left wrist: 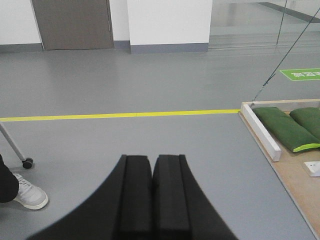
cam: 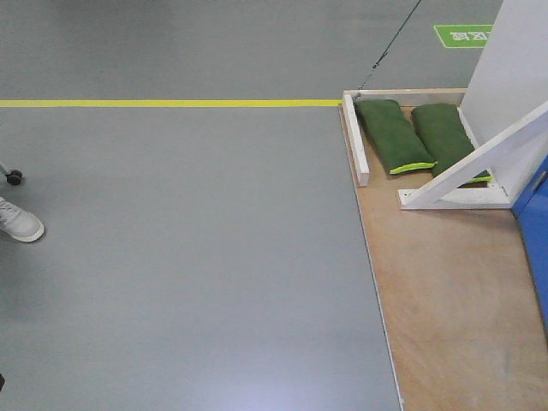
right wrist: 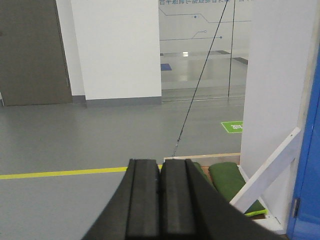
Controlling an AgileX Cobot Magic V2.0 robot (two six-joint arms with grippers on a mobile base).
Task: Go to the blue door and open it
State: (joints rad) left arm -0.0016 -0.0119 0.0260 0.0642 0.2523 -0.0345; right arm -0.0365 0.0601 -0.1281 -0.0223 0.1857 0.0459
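Left gripper: at the bottom of the left wrist view. Its two black fingers are pressed together along a thin seam with nothing between them, over bare grey floor.
Right gripper: at the bottom of the right wrist view. Its black fingers likewise lie against each other and hold nothing.
Floor: smooth grey, filling the left and middle of the front view.
Sneaker: white, at the left edge of the front view, with a small black caster just beyond it.
Wooden platform: plywood lying on the floor at the right, with its left edge running away from the camera.
Blue door: only a strip shows at the far right edge of the front view, standing on the platform. In the right wrist view it is the bright blue upright band at the right edge, just right of the brace. It is well apart from both grippers, and whether it is open or shut cannot be told.
White brace: slanted, leaning up to a white upright panel, with its foot on a white base bar.
Sandbags: two green ones side by side at the platform's far end. The right one is partly under the brace, and a white batten lies just left of the left one.
Yellow line: runs across the floor and ends at the platform's far corner.
Dark cable: rises at a slant from that corner.
Green floor sign: on the floor beyond the platform.
Far wall: a white pillar, with a grey door to its left and glass to its right.
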